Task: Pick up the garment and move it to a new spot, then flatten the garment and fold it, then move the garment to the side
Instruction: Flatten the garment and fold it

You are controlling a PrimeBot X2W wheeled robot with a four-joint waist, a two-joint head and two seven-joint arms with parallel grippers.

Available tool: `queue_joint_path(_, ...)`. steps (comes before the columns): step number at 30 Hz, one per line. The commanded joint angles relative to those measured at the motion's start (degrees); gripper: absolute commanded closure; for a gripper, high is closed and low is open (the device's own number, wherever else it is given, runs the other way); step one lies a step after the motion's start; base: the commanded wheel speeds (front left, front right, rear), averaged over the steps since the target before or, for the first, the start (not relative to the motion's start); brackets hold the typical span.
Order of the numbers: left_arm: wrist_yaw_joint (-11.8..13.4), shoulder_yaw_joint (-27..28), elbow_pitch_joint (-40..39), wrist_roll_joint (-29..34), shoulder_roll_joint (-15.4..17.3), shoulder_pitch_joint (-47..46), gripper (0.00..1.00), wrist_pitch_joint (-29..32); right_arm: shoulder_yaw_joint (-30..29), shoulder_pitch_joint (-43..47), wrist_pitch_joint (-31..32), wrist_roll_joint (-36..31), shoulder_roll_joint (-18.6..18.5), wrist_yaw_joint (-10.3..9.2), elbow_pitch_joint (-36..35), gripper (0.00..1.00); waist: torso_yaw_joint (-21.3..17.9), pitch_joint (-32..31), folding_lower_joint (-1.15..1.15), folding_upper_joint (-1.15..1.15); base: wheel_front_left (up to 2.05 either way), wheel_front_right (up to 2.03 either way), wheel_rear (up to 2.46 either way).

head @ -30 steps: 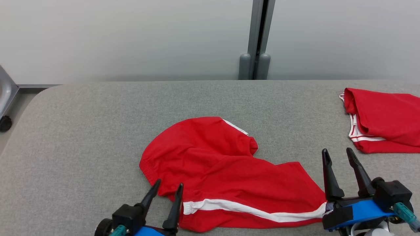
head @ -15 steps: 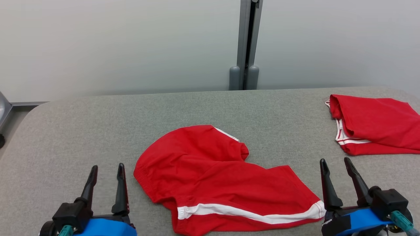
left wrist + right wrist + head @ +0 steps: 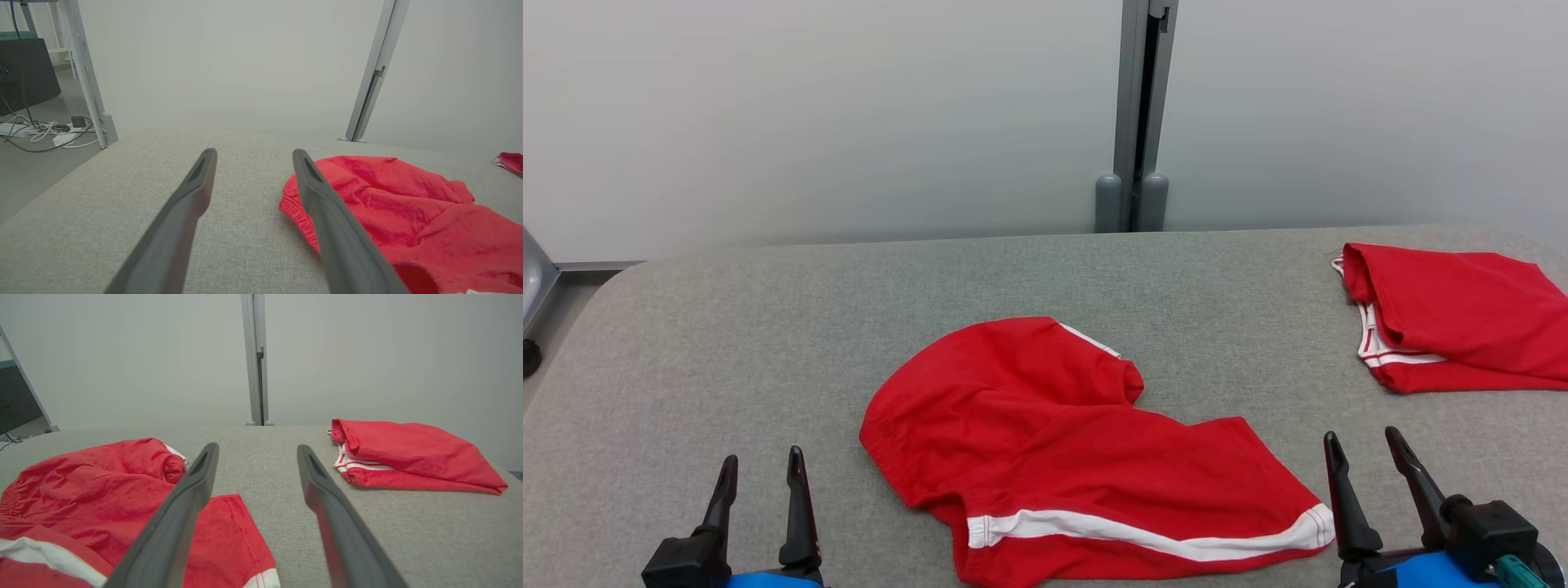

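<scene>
I see a bright red garment (image 3: 1054, 441) w/ one white stripe, on a table (image 3: 768, 327) in speckled grey fabric. The 2nd garment (image 3: 1454, 314) is red too, w/ white trim. Left gripper (image 3: 763, 454) & right gripper (image 3: 1362, 434): black fingers, blue bodies. Wall (image 3: 849, 122) is pale grey-white, post (image 3: 1131, 98) mid-grey.

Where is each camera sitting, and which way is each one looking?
Head view: on the robot's head, looking forward and down at the grey fabric-covered table and crumpled red shorts with a white stripe; left gripper and right gripper poke up at the bottom.
Left wrist view: on the left wrist, looking along its two dark fingers across the table to the wall.
Right wrist view: on the right wrist, looking along its fingers at the table and the folded red garment with white trim.
Shared: both wrist views show the red shorts.
</scene>
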Motion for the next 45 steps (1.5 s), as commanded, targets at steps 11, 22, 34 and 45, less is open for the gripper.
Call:
queue_joint_path(11,-4.5,-1.1,-0.5,1.1,-2.6,-1.2,0.0,-0.2,-1.0,0.5,1.8,-0.7,-0.1,0.01,0.6,0.0,0.8,0.3,0.0,0.0,0.0,0.0,0.0)
queue_joint_path(22,-11.3,-12.0,5.9,0.9,-4.6,-2.2,0.0,1.8,-2.5,-1.6,0.3,-1.6,-0.1,0.01,11.7,0.0,0.4,1.7,0.0,0.0,0.0,0.0,0.0)
queue_joint_path(34,-12.5,-19.5,14.0,-2.2,-4.1,-5.9,0.0,2.6,0.3,-7.7,-1.9,-0.3,-0.1,0.01,25.3,0.0,-0.2,5.0,0.0,0.0,0.0,0.0,0.0)
queue_joint_path(45,-12.4,-26.7,20.0,-7.1,-4.4,-11.9,0.94,1.5,4.5,-11.1,-2.3,2.4,-0.1,0.01,31.0,1.0,-0.5,5.9,0.0,0.0,0.0,0.0,0.0)
